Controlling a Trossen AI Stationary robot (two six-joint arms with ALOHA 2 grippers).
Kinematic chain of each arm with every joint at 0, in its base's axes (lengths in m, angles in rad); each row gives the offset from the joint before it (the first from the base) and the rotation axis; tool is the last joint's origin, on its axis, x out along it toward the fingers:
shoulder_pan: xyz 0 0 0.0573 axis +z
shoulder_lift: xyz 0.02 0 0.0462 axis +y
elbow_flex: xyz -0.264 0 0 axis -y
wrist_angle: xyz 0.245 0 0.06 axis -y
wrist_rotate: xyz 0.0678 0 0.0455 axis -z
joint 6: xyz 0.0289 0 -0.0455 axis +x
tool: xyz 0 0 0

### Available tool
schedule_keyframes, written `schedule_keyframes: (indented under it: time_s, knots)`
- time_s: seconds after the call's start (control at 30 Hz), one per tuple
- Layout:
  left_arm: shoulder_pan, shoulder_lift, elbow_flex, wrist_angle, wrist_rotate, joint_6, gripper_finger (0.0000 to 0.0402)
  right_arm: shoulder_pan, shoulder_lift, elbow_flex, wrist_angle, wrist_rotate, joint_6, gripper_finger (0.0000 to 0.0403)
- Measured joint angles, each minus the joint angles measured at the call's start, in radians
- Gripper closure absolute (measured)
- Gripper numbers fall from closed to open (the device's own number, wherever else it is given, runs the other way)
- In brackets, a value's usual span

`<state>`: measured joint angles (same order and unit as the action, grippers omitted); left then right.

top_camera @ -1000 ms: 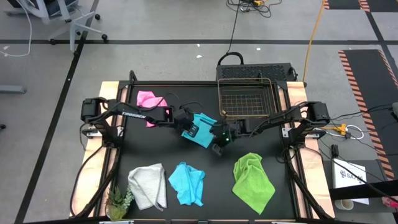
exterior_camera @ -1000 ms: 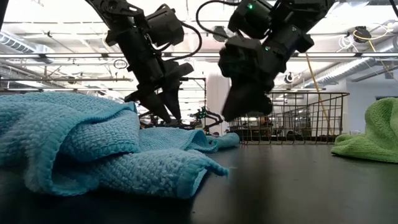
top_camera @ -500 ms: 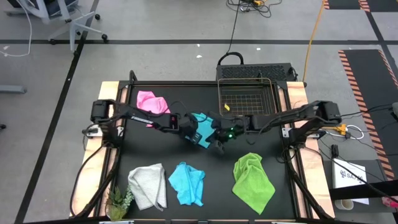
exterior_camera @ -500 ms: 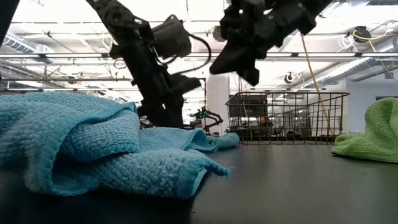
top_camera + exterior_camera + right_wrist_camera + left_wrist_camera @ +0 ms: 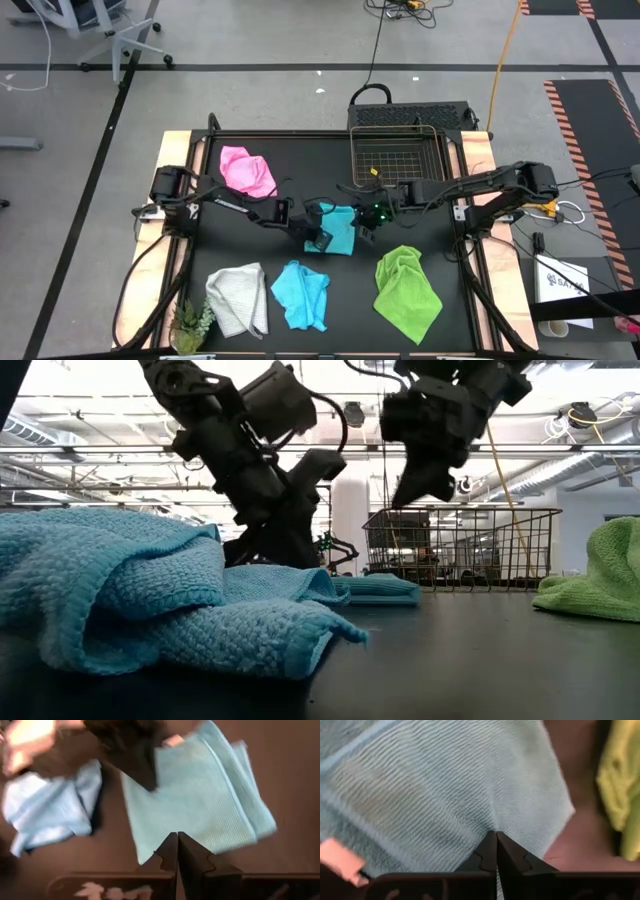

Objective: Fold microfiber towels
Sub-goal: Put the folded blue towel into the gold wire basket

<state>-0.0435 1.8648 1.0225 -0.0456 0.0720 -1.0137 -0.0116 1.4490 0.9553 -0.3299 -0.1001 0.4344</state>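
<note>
A wire basket [image 5: 396,158] sits at the table's [image 5: 460,300] far edge — a small green plant [image 5: 190,325] at its near-left corner.

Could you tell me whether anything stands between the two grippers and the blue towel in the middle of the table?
Nothing visible does. The left gripper is shut right over the folded blue towel, and the right gripper, also shut, hovers at its edge. The wire basket and the other towels lie clear of it.

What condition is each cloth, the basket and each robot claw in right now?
Folded blue towel: folded flat, mid-table.
Crumpled blue towel: bunched, unfolded.
Pink towel: crumpled.
White-grey towel: loosely rumpled.
Green towel: crumpled.
Wire basket: upright, nothing inside.
Left gripper: shut, on the folded towel.
Right gripper: shut, holding nothing, raised.
</note>
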Motion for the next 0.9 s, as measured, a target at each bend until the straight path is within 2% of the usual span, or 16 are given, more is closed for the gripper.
schedule_keyframes:
  time_s: [0.13,0.27,0.4,0.57,0.7,0.9]
  knots:
    - [-0.017,0.0,0.0,0.019,-0.044,-0.043,0.0386,0.0,0.0,0.0,-0.081,-0.004,0.015,0.0386]
    - [-0.017,0.0,0.0,0.029,-0.046,-0.042,0.0387,0.0,0.0,-0.04,-0.053,-0.004,0.071,0.035]
    - [-0.016,0.0,0.0,0.021,-0.047,-0.03,0.0398,0.009,0.001,-0.126,0.078,-0.005,0.187,0.0303]
    - [-0.016,0.0,0.0,0.018,-0.047,-0.027,0.0386,0.014,0.001,-0.239,0.284,-0.022,0.282,0.0258]
    - [-0.016,0.0,0.0,0.0,-0.047,-0.027,0.0387,0.014,0.01,-0.301,0.388,-0.031,0.337,0.0246]
    - [-0.016,0.0,0.0,-0.018,-0.047,-0.019,0.0396,0.013,0.052,-0.326,0.443,-0.031,0.365,0.0246]
